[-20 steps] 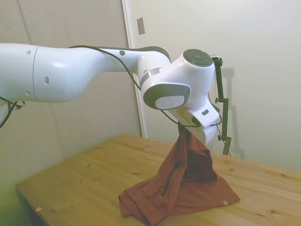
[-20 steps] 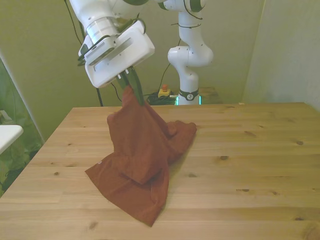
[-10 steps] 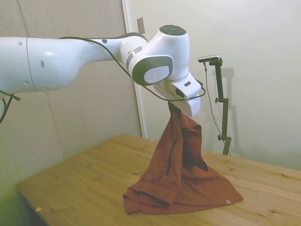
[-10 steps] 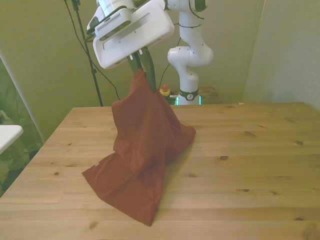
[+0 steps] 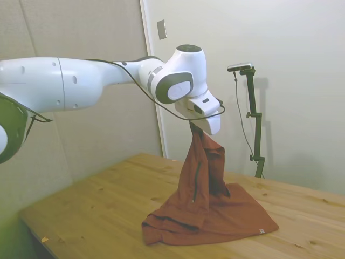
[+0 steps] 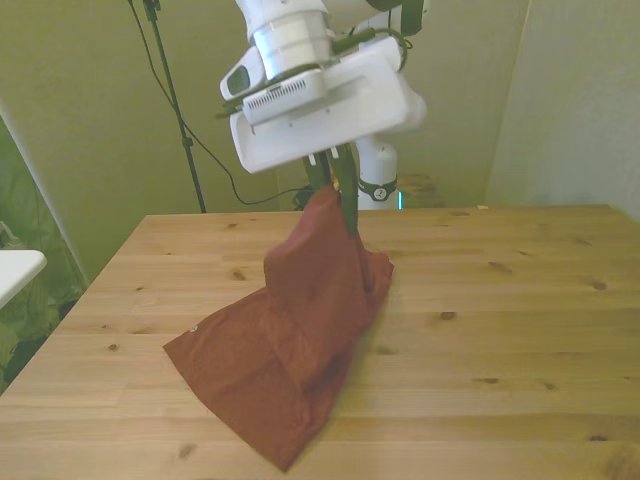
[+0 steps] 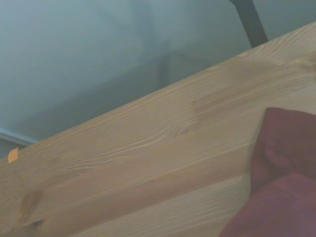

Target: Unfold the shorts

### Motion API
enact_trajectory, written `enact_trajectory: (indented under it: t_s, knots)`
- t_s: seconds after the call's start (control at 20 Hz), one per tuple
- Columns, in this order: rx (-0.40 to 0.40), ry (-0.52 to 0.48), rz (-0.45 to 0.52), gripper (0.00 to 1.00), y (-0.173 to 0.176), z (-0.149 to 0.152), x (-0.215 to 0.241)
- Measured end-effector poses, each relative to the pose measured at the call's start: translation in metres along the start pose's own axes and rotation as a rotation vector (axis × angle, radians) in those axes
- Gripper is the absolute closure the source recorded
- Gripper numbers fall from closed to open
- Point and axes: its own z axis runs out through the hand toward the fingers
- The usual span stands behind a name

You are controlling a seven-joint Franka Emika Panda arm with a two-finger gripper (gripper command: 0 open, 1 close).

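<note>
Side view shows a pale wooden table (image 5: pixel 108 205) with knots and plank seams, set in a corner where a grey panelled wall meets a plain white wall that carries a small grey wall plate (image 5: pixel 161 29). From the front view, the backdrop is a yellow-green wall, with a thin black light stand (image 6: pixel 172 95) and its cable at the front view's left, and a white surface edge (image 6: pixel 18 268) poking in low at that same side. On the wood lie the shorts (image 5: pixel 207 213), rust-red, with 1 part pulled up into a tall peak and the rest spread in a rumpled heap toward the near edge in the front view; a dark zipper line runs down the raised fold, and a small light tag sits at the hem. At the peak, the gripper (image 6: pixel 334 178) has its 2 dark fingers pinched together on the fabric, well above the tabletop. Wrist view gives blurred wood grain, a corner of red cloth, and a tiny orange scrap (image 7: pixel 13 154) near the table's edge.
</note>
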Motion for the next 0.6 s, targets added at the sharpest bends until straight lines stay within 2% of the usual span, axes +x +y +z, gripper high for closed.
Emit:
enact_trajectory:
  t_s: [0.35, 0.6]
  knots:
    - [-0.078, 0.052, 0.069, 1.0, -0.055, 0.077, -0.058]
    - [-0.145, 0.091, 0.111, 1.0, -0.074, 0.134, -0.079]
